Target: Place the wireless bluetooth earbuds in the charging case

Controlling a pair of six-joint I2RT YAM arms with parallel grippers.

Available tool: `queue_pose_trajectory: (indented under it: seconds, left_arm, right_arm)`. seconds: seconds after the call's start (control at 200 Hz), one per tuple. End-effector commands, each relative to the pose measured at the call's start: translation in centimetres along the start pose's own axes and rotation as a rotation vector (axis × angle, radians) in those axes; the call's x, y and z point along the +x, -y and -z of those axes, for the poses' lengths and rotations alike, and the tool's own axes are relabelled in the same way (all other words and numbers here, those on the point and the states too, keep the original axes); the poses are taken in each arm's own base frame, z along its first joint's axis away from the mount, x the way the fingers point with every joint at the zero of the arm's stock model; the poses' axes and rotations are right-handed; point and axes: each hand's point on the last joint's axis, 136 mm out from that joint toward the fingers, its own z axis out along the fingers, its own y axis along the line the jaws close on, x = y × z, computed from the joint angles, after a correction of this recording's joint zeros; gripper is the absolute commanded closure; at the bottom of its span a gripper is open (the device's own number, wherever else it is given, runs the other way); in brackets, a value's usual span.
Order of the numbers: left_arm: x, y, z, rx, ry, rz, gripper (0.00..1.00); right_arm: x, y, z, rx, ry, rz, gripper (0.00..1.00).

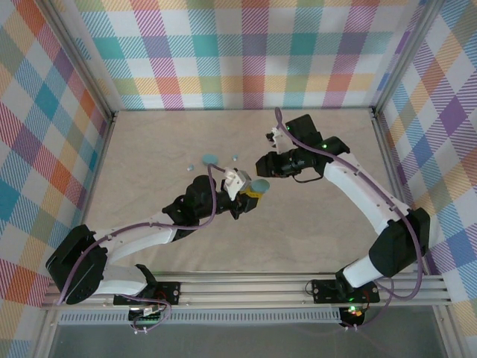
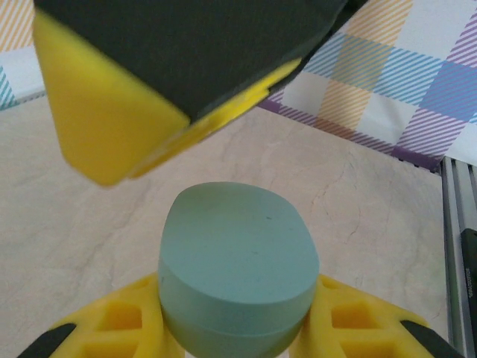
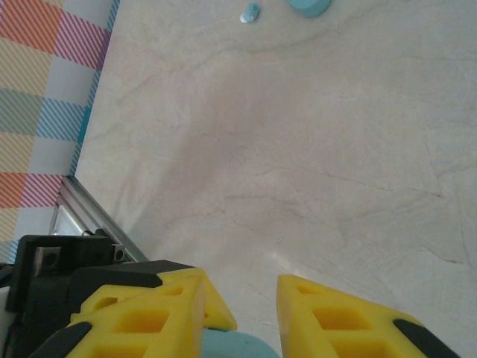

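My left gripper (image 1: 252, 194) is shut on a pale blue oval charging case (image 2: 237, 261), held closed above the table's middle (image 1: 261, 185). Its yellow fingers (image 2: 339, 309) press the case's two sides. My right gripper (image 1: 263, 165) hovers just beyond and above the case, with a finger (image 2: 112, 112) over the lid but clear of it. Its jaws (image 3: 242, 298) stand open with nothing between them, and the case's top (image 3: 235, 347) shows below. Two tiny earbuds (image 1: 190, 167) (image 1: 233, 157) lie on the table at the back left; one earbud (image 3: 250, 12) shows far off in the right wrist view.
A second pale blue oval case (image 1: 211, 158) lies on the table between the two earbuds and shows in the right wrist view as a blue oval case (image 3: 309, 6). Checked walls and a metal frame (image 1: 112, 119) enclose the beige table (image 1: 320, 231).
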Motion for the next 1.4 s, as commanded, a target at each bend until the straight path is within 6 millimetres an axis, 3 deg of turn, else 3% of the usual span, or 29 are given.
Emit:
queue_pose_trajectory:
  seconds: [0.0,0.185,0.395,0.575,1.02,1.125,1.395]
  left_arm:
    - [-2.5,0.4,0.1,0.003,0.061,-0.039,0.94]
    - [-2.5,0.2,-0.3,0.002,0.058,-0.039,0.94]
    - [-2.5,-0.5,-0.7,-0.015,0.056,-0.003,0.94]
    - [-3.6,-0.8,-0.2,-0.012,0.1,0.021,0.94]
    - [-6.4,-0.7,0.5,0.008,0.191,0.017,0.94]
    - [-6.8,-0.8,0.5,0.008,0.204,0.013,0.94]
    - [-7.6,-0.4,0.5,0.031,0.222,0.016,0.94]
  right_arm:
    - [0.6,-1.1,0.8,-0.052,-0.011,-0.009,0.68]
    - [1.9,-0.4,1.5,-0.012,-0.004,-0.016,0.67]
    - [1.1,0.7,3.2,0.064,0.071,-0.037,0.54]
    - [0.3,-0.3,4.6,-0.089,0.141,-0.133,0.47]
    - [0.9,-3.1,3.1,-0.428,0.041,-0.275,0.45]
    - [1.2,-3.8,2.9,-0.495,-0.003,-0.291,0.51]
    - [2.0,-2.4,2.0,-0.433,-0.025,-0.306,0.45]
